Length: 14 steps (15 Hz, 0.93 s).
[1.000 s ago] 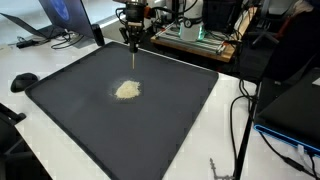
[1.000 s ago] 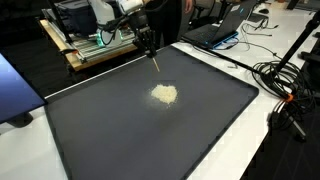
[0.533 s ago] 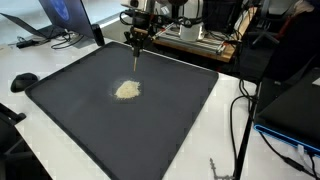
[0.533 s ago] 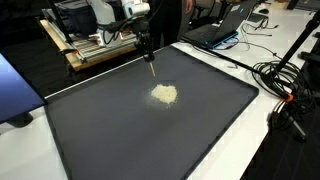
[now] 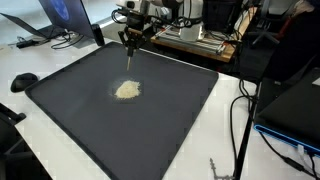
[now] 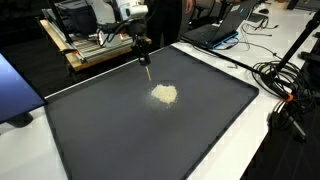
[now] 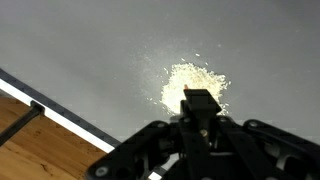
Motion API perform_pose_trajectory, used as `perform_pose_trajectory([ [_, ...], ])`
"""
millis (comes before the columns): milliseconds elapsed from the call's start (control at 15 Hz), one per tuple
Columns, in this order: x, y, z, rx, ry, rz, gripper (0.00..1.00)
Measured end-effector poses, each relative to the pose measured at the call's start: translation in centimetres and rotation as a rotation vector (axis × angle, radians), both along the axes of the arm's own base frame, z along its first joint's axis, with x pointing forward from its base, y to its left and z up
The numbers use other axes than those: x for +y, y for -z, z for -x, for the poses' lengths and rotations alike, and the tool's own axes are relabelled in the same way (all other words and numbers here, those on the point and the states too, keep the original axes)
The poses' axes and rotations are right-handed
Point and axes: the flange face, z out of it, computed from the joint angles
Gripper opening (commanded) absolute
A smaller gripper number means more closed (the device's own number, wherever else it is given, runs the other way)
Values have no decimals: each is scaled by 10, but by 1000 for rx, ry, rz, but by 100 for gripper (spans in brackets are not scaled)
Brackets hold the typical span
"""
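Here the fingers (image 5: 130, 40) are clenched on the top of a thin pale stick (image 5: 131, 58), which slants down from them with its lower end above the mat and not visibly touching it. In an exterior view the fingers (image 6: 142, 46) stand over the far part of the mat, and the stick (image 6: 147, 70) points down towards the near side at a slight tilt. Just beyond the stick's tip, nearer the middle of the mat, lies a small flat heap of pale yellowish grains (image 5: 127, 89); it is apart from the stick in both exterior views (image 6: 164, 94). In the wrist view the same heap (image 7: 195, 78) sits directly ahead of the black finger mechanism, its near edge hidden behind a dark block at the centre, with a few loose grains scattered round its rim. The heap rests on a large dark grey rectangular mat (image 5: 160, 125), which covers most of a white surface (image 5: 50, 150). Past the far edge of the mat, behind the arm, stands a light wooden frame holding electronics (image 6: 90, 52). A monitor with a blue screen (image 5: 62, 14) sits off one far corner, and black cables (image 6: 282, 82) trail over the white surface beside the mat.
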Motion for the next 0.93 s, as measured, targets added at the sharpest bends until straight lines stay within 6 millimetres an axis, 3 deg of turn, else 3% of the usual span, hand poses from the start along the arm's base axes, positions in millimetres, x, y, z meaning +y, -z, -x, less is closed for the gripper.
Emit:
perform_pose_trajectory([
  [467,40,-4,-42,-34,-137,84,3],
  [933,88,-26,-88,0,-195,186,3],
])
